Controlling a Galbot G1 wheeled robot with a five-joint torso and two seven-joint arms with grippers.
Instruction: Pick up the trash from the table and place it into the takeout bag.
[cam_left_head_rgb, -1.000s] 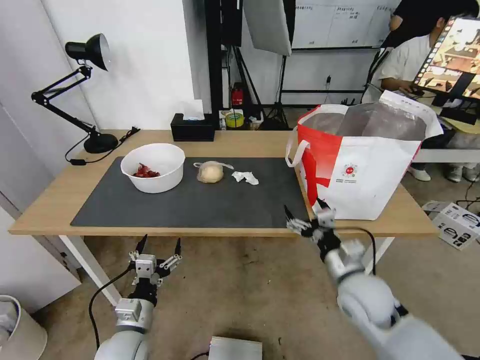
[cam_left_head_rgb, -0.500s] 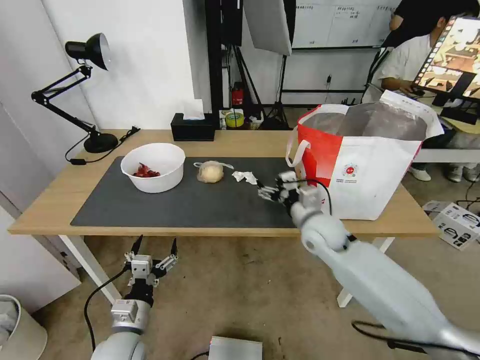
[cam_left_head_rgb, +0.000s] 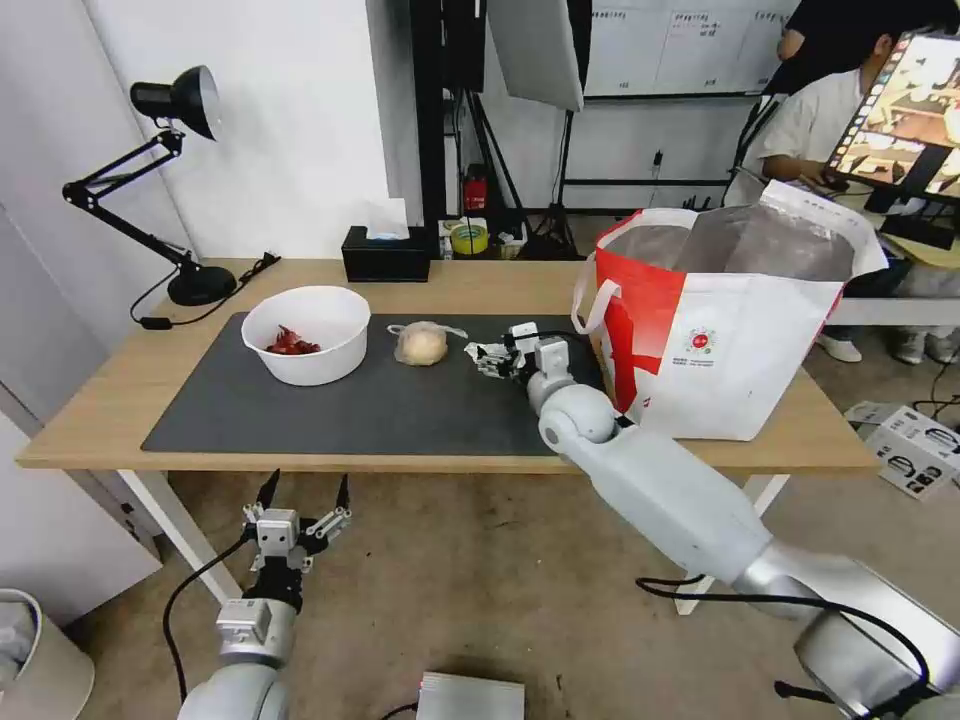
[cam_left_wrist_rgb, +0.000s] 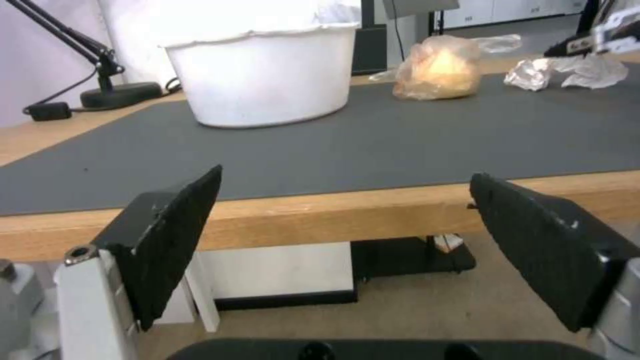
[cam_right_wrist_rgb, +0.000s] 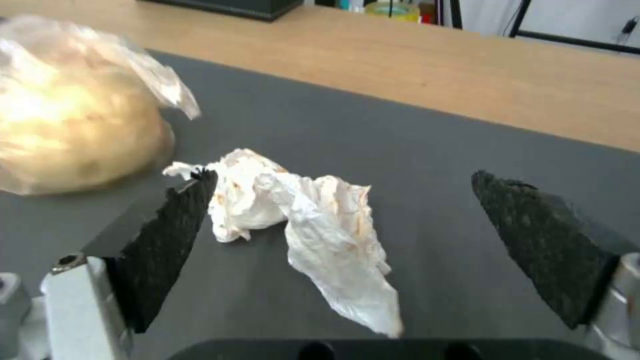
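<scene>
The tissue (cam_right_wrist_rgb: 300, 220) lay on the mat (cam_right_wrist_rgb: 433, 165) between the right gripper's (cam_right_wrist_rgb: 340, 235) spread jaws. The left gripper (cam_left_head_rgb: 303, 500) hung in front of the bench (cam_left_head_rgb: 90, 420), jaws spread.

The light-wood worktop (cam_left_head_rgb: 480, 285) carries a dark grey mat (cam_left_head_rgb: 380, 400), a takeout bag (cam_left_head_rgb: 740, 340), a desk lamp (cam_left_head_rgb: 195, 285) and what looks like a black tissue box (cam_left_head_rgb: 385, 262).

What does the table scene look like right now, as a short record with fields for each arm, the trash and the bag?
right end effector: open, low over the mat, fingers either side of the crumpled tissue, not gripping it
left end effector: open, parked in front of the table edge
trash on mat: white bowl, knotted bag, crumpled tissue
takeout bag: upright, open, at the table's right end
</scene>
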